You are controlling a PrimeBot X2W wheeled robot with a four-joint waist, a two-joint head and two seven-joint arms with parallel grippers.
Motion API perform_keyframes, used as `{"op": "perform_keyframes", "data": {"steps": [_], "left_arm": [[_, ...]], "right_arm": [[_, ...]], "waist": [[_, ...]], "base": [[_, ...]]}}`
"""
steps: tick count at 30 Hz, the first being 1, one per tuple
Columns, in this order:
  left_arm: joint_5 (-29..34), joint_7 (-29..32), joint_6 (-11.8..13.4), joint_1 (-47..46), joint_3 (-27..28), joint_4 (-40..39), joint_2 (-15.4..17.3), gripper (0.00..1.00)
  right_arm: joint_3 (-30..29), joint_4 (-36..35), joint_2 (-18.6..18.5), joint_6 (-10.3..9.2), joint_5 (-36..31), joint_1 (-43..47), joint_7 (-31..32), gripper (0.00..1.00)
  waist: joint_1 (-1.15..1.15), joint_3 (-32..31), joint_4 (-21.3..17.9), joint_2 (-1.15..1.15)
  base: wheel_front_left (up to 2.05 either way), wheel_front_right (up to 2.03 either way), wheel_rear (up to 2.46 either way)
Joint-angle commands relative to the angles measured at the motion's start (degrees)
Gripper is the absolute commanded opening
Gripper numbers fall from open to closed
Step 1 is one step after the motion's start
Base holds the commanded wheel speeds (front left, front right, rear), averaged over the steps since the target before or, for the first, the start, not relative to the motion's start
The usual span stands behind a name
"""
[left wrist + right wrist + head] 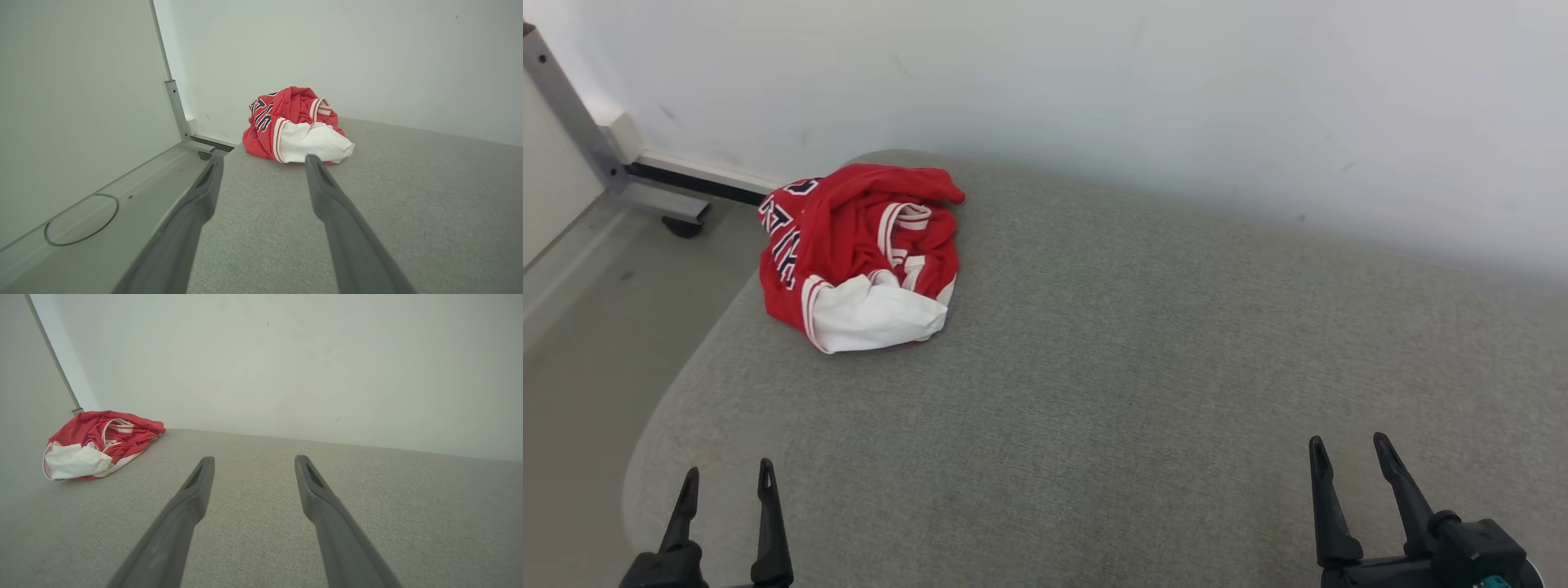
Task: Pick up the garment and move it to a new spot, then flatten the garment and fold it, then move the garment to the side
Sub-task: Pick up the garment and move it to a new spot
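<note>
Ahead, slightly right of the left tool point(729, 469), the garment point(858, 257) lies bunched at the worktop's point(1135, 367) far left; right tool point(1347, 441) farther; both tools spread apart, empty.

**Pale room, grey bench**

A grey fabric-covered bench point(1135, 367) with a rounded corner sits along a plain white wall point(1176, 98) that bears faint scuffs. To its left is a grey floor point(580, 367), where a thin cable point(109, 221) lies in a loop. A white panel point(73, 102) in a metal frame point(572, 106) with a dark foot point(682, 226) meets the wall. The light is soft and even.
</note>
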Motion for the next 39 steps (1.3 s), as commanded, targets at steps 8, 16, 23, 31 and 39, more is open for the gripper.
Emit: {"op": "perform_keyframes", "data": {"steps": [8,16,23,31,39], "left_arm": [[-0.6,-0.56,0.89,1.15,0.46,0.08,0.61,1.0],[-0.69,-1.01,1.94,1.79,0.73,-0.17,0.72,1.0],[-1.03,-1.47,2.95,0.51,1.06,-0.69,0.61,1.0],[-3.06,-1.19,1.36,-7.22,2.07,0.3,2.99,1.0],[-5.93,0.53,-0.42,-20.58,4.77,2.32,7.39,1.0]], "right_arm": [[0.48,0.1,0.0,-0.12,0.17,-0.12,0.15,1.0],[0.96,0.37,0.0,-0.12,0.08,-0.1,0.24,1.0],[1.14,0.1,-0.01,-0.12,-0.46,-0.84,0.45,1.0],[-0.22,-1.53,-0.01,-0.12,-2.09,-2.21,1.3,1.0],[-2.14,-4.9,-0.05,-0.12,-4.06,-4.77,2.23,1.0]], "waist": [[-0.01,-0.12,5.59,0.0],[-0.01,-0.44,5.84,0.0],[-0.01,0.43,4.12,0.0],[-0.01,3.66,0.38,0.0],[-0.01,10.07,-6.72,0.0]], "base": [[0.0,0.0,0.0],[0.0,0.0,0.0],[0.0,0.0,0.0],[0.0,0.0,0.0],[0.0,0.0,0.0]]}}
